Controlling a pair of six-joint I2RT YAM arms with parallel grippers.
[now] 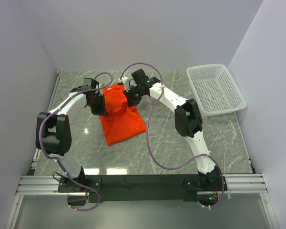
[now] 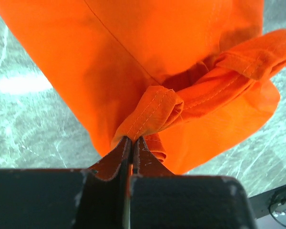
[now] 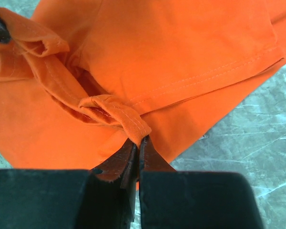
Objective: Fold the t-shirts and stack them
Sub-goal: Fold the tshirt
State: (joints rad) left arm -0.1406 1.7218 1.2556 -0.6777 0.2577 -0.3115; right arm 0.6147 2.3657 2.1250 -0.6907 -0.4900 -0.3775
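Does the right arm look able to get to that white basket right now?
Probably yes: only bare table lies between it and the basket. But its end effector is pinching the orange t-shirt, which would come along.

A white plastic mesh basket (image 1: 224, 109) sits at the far right corner of the counter (image 1: 181, 152), set at a slant, its open side up. The counter is grey-green stone with pale veins (glossy enough to throw back the lamp light). Plain pale walls (image 1: 133, 33) close three sides, and an aluminium rail (image 1: 248, 182) runs along the near edge.
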